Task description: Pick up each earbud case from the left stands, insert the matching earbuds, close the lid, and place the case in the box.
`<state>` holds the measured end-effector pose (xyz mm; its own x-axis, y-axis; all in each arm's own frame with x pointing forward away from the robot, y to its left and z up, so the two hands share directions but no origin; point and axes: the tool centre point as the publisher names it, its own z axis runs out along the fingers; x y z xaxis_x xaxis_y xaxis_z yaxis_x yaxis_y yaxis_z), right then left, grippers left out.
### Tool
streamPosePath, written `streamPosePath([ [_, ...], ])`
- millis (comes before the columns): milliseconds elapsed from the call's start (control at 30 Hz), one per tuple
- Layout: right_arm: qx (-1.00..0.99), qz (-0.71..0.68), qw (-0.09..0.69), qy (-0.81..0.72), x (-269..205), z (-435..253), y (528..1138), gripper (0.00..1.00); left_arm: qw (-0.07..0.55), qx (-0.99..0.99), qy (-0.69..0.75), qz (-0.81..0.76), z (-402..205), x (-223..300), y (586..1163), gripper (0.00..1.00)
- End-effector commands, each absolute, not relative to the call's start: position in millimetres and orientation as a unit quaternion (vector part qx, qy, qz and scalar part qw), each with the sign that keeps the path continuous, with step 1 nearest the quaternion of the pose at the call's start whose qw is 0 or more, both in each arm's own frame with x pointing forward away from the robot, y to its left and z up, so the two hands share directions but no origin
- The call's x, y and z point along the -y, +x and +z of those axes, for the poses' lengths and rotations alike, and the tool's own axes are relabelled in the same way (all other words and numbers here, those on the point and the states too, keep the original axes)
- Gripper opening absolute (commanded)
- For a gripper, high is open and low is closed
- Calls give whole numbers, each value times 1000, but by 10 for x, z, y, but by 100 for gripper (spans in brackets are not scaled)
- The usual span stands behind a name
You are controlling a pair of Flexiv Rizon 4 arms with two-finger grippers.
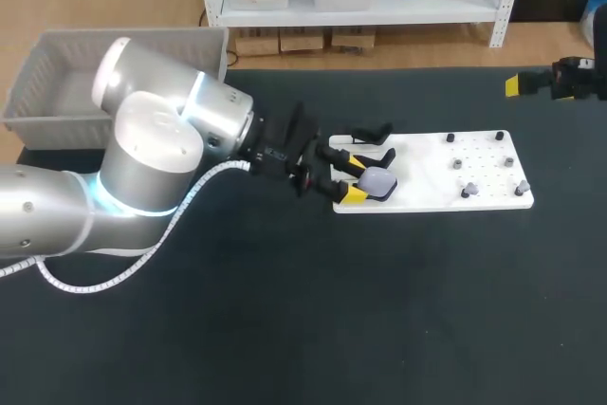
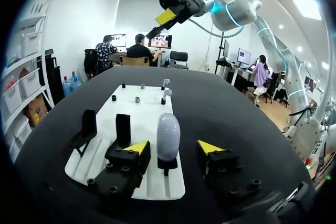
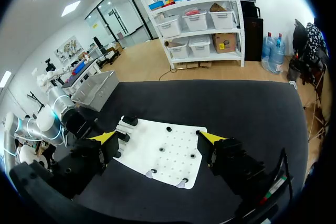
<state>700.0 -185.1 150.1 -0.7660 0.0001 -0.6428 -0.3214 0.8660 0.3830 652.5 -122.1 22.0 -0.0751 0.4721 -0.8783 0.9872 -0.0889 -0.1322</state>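
Black tabletop (image 1: 285, 329) with a long white board (image 1: 427, 154) lying on it. At the board's left end, the left pincer (image 1: 349, 178), held low and level, fingers about half open and gripping nothing. Between those fingers, with a gap on either side in the left wrist view, a pale oval earbud case (image 1: 378, 182), lid shut, standing upright on a short black post (image 2: 167, 164). Looks propped on end that way so its narrow sides face the two yellow tips, ready for a squeeze. Just beside it on the board, two more black stands (image 1: 370, 134), both bare. Farther along, at the board's other end, small grey pieces on pegs (image 1: 467, 192), probably the earbuds, raised clear of the surface for easy plucking. Well apart from all this, beyond the left arm by the table's far left corner, a grey box (image 1: 142, 40), seemingly set there to receive finished cases. High above the table's right side, the right pincer (image 3: 158, 139), spread wide and carrying nothing, looking down on the board; likely parked out of the way.
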Motion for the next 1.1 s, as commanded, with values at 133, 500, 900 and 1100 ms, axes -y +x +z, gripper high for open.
streamPosePath([
  [133,-908,243,330,-88,1851,1500,7000,100,308,-603,605,-419,198,1258,6550,49],
  [500,-908,243,330,-88,1851,1500,7000,100,306,-604,604,-420,170,1305,6553,49],
  [900,-908,243,330,-88,1851,1500,7000,100,304,-604,605,-421,153,1348,6554,42],
  [1100,-908,243,330,-88,1851,1500,7000,100,301,-604,607,-420,145,1360,6548,35],
])
